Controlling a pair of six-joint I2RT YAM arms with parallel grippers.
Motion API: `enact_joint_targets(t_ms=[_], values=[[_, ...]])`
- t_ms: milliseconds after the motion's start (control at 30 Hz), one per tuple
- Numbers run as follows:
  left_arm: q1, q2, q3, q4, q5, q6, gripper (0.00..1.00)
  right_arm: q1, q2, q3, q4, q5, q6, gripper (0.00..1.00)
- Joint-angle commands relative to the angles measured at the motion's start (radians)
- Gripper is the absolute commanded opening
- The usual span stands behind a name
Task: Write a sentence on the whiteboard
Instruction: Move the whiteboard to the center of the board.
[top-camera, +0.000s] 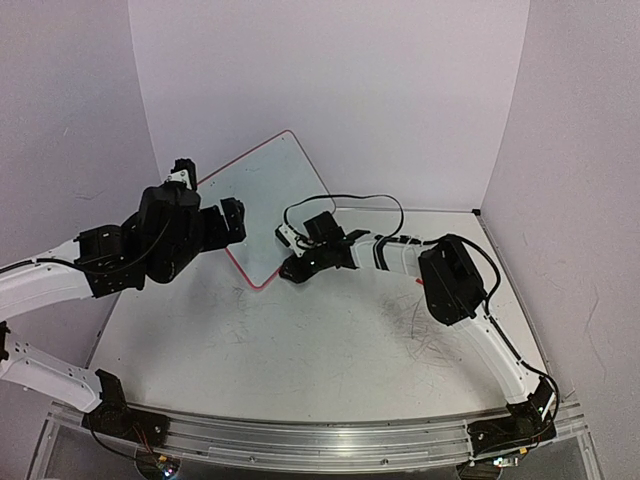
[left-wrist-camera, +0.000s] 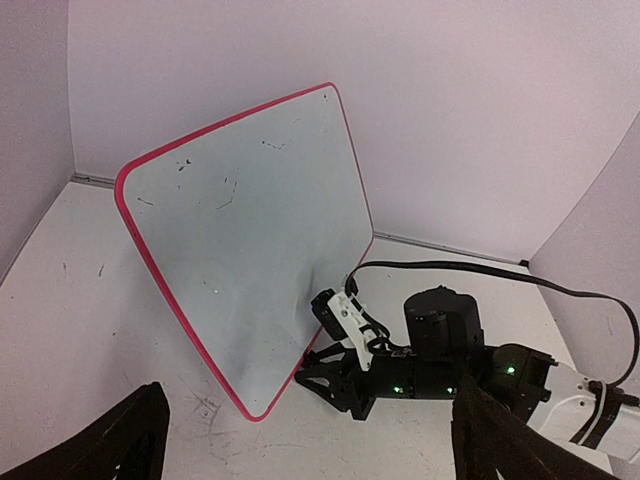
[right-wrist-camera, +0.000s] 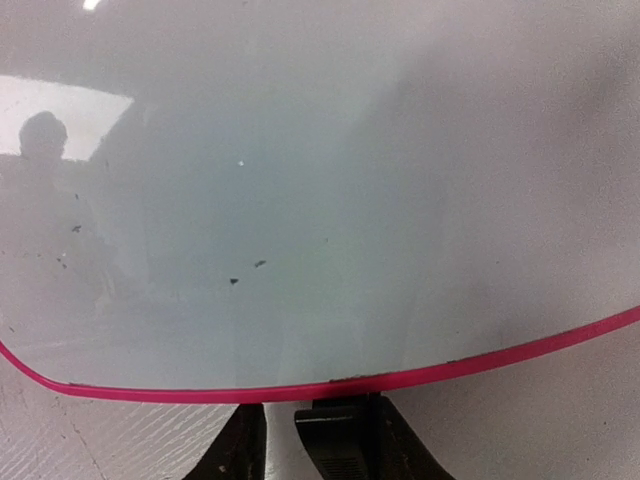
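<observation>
The whiteboard (top-camera: 272, 190) stands tilted at the back of the table, its red-pink rim and one low corner on the table. It also shows in the left wrist view (left-wrist-camera: 250, 230) and fills the right wrist view (right-wrist-camera: 320, 200). Its face carries only a few small dark specks; no sentence shows on it. My right gripper (top-camera: 292, 268) sits at the board's lower right edge (left-wrist-camera: 318, 365); its jaws (right-wrist-camera: 290, 430) stand narrowly apart, tips hidden behind the rim, beside a black ribbed piece (right-wrist-camera: 340, 445). My left gripper (top-camera: 208, 192) is wide open and empty, facing the board from the left (left-wrist-camera: 308, 390).
Purple-white walls close in the table at the back and both sides. The right arm's black cable (top-camera: 365, 200) loops above its wrist. Faint scuff marks (top-camera: 430, 335) cover the table top. A metal rail (top-camera: 320, 440) runs along the near edge.
</observation>
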Motion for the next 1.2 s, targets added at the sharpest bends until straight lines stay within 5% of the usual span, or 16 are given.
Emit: enact_joint_targets(t_ms=[0, 267, 533, 933, 1167], values=[[0.006, -0.033, -0.004, -0.001, -0.014, 0.005, 0.99, 0.020, 0.005, 0.032, -0.001, 0.033, -0.005, 0.24], [0.004, -0.046, -0.015, -0.001, -0.016, -0.007, 0.99, 0.038, -0.081, -0.087, 0.002, 0.089, -0.004, 0.00], [0.005, -0.041, -0.006, 0.000, -0.017, -0.001, 1.00, 0.047, -0.206, -0.279, 0.019, 0.166, 0.048, 0.00], [0.006, -0.037, -0.007, 0.001, 0.009, -0.011, 1.00, 0.094, -0.524, -0.784, 0.205, 0.343, 0.245, 0.00], [0.005, -0.149, -0.048, 0.018, 0.095, -0.053, 0.99, 0.171, -0.676, -1.037, 0.276, 0.492, 0.422, 0.00]])
